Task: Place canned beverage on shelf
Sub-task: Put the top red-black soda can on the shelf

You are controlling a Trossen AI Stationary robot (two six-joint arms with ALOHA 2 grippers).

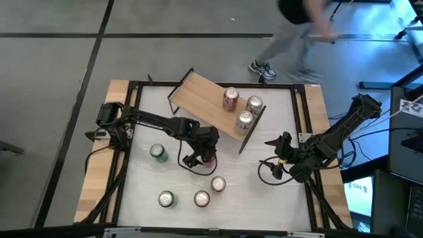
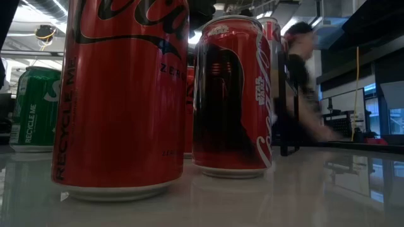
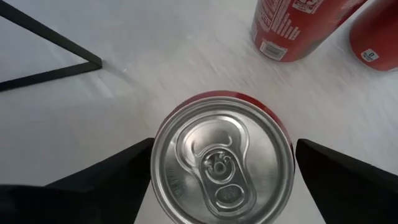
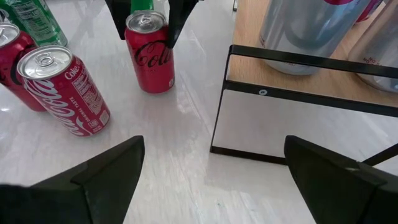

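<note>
Left claw [image 1: 201, 156] is down over a red Coca-Cola can [image 3: 222, 163] standing on the white tabletop [image 1: 251, 188] just in front of the shelf [image 1: 205, 99]; fingers spread wide either side of the can, not gripping it. Three cans already sit on the shelf's right end. Right claw [image 1: 276, 151] waits near the shelf's right edge, fingers wide apart, holding nothing. A person [image 1: 297, 33] passes behind
</note>
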